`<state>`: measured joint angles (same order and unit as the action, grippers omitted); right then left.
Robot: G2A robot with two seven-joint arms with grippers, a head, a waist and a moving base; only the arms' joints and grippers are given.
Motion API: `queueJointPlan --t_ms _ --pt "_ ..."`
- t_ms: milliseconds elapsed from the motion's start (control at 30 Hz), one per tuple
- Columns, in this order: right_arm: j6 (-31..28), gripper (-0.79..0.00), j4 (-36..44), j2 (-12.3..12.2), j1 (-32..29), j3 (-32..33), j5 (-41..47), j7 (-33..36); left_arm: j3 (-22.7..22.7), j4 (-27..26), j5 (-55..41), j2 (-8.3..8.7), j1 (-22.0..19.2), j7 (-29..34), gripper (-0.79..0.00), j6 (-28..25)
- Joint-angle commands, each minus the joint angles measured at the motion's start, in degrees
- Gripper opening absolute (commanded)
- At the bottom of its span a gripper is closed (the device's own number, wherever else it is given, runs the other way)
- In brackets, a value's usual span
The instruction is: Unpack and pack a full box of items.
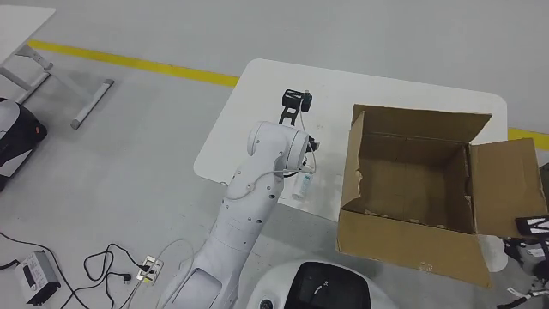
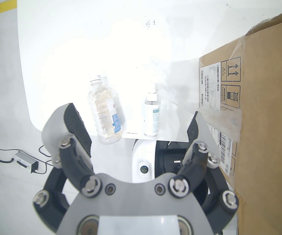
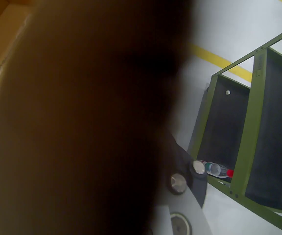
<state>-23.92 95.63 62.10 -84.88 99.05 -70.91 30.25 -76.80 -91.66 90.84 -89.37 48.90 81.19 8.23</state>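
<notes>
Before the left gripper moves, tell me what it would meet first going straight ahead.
Likely the table, in the gap between the clear bottle and the spray bottle. The open left gripper frames both, but depth is unclear.

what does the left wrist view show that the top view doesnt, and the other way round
Left wrist view: the left gripper, jaws wide open and empty; a clear ribbed plastic bottle with a white cap, lying near the edge of the white rounded table; printed white labels on the brown cardboard box.
Top view: the box's open top, raised flaps and brown inside.
Both: the table, the box, and likely the slim white spray bottle, half hidden by an arm from above.
</notes>
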Motion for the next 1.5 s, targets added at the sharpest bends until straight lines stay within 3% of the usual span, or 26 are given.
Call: queueJointPlan --t_ms 0,733,767,800,867,900,933,1267,1467 --pt "0.07 -0.785 -1.08 0.02 0.60 -1.08 -0.57 0.29 0.00 0.00 0.00 0.00 0.00 0.00 0.000 0.00" --pt "-1.97 -0.785 -4.71 -0.54 3.45 -4.54 -1.20 7.11 0.00 0.00 0.00 0.00 0.00 0.00 0.000 0.00" --pt "-1.86 -0.606 -4.85 -0.57 3.55 -4.70 -1.47 7.51 0.00 0.00 0.00 0.00 0.00 0.00 0.000 0.00" --pt "-1.76 -0.573 -4.98 -0.58 3.72 -4.89 -1.52 7.68 0.00 0.00 0.00 0.00 0.00 0.00 0.000 0.00" --pt "-1.69 -0.576 -5.18 -0.60 4.02 -5.20 -1.56 7.62 0.00 0.00 0.00 0.00 0.00 0.00 0.000 0.00" --pt "-1.72 -0.533 -5.26 -0.62 4.16 -5.37 -1.65 7.55 0.00 0.00 0.00 0.00 0.00 0.00 0.000 0.00" --pt "-1.66 -0.434 -5.36 -0.64 4.29 -5.50 -1.91 7.65 0.00 0.00 0.00 0.00 0.00 0.00 0.000 0.00" --pt "-1.54 -0.342 -4.31 -0.90 4.22 -5.44 -1.83 6.85 0.00 0.00 0.00 0.00 0.00 0.00 0.000 0.00" --pt "-1.73 -0.292 5.22 -1.45 1.59 0.44 1.31 4.23 0.00 0.00 0.00 0.00 0.00 0.00 0.000 0.00"
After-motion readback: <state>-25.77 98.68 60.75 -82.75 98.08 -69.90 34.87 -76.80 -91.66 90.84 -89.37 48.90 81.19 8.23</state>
